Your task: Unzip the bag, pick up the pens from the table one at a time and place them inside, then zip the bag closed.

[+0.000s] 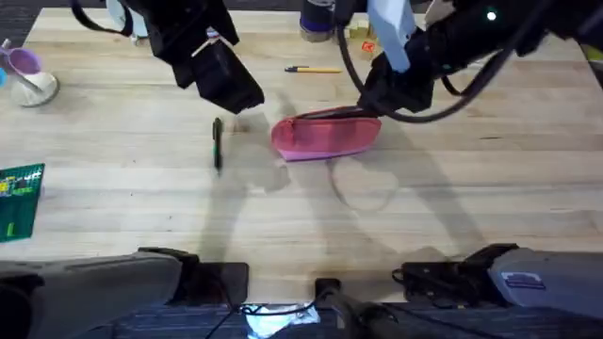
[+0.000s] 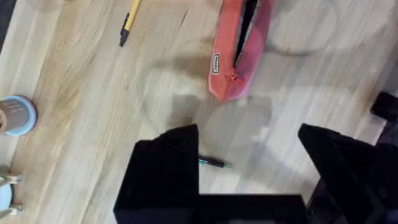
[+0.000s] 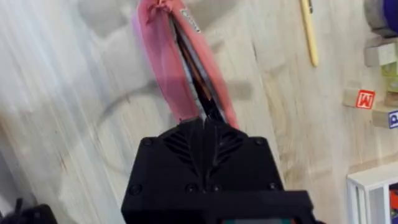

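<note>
The pink bag (image 1: 325,136) lies near the middle of the table (image 1: 471,207), w/ its zip running along the top edge and a dark slit seen along it in both wrist views, so the zip is judged at least partly undone. The right gripper (image 1: 369,105) is set at the bag's right end; in the right wrist view its fingers are pressed together on the zip line where the slit ends, prob. pinched on the zip pull or the fabric there, though the pull itself can't be made out. The left gripper (image 2: 249,158) is held wide open above the dark pen (image 2: 215,163), which lies on the wood just left of the bag, apart from it. The yellow pen (image 1: 314,69) is seen farther back, well clear of both grippers.

Step in hand, as judged: bag being held/opened by the right arm while the left is held still high over the table. Neither pen is in the bag yet.

Next move calls for: left fingers to be lowered astride the dark pen, across its barrel, then closed; the slit must be held open enough for the pen to be dropped in lengthwise.
</note>
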Robot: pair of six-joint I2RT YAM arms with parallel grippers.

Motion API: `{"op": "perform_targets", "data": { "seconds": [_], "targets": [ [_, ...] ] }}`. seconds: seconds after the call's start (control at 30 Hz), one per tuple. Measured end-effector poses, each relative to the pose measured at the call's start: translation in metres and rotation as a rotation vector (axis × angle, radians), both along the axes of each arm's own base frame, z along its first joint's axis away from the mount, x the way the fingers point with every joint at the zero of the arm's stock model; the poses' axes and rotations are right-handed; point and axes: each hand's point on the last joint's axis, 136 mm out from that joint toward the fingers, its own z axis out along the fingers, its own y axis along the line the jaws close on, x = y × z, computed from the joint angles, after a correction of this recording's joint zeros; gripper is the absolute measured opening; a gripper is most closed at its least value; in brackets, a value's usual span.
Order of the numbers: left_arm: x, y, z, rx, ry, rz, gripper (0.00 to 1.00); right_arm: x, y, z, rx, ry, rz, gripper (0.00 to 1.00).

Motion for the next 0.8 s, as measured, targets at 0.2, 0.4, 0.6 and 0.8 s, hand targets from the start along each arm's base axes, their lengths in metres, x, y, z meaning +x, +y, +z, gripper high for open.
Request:
{"op": "perform_targets", "data": {
  "seconds": [0.2,0.4,0.6,0.8],
  "targets": [
    [0.0,0.0,0.0,0.0,0.0,0.0,0.995,0.009,0.009,-0.003,-0.051,0.009,0.082,0.028],
    [0.0,0.0,0.0,0.0,0.0,0.0,0.995,0.005,0.027,-0.008,-0.09,-0.021,0.224,0.028],
    [0.0,0.0,0.0,0.0,0.0,0.0,0.995,0.009,0.026,-0.028,-0.18,-0.019,0.292,0.028],
    [0.0,0.0,0.0,0.0,0.0,0.0,0.995,0.014,0.024,-0.043,-0.229,-0.016,0.347,0.027]
  ]
}}
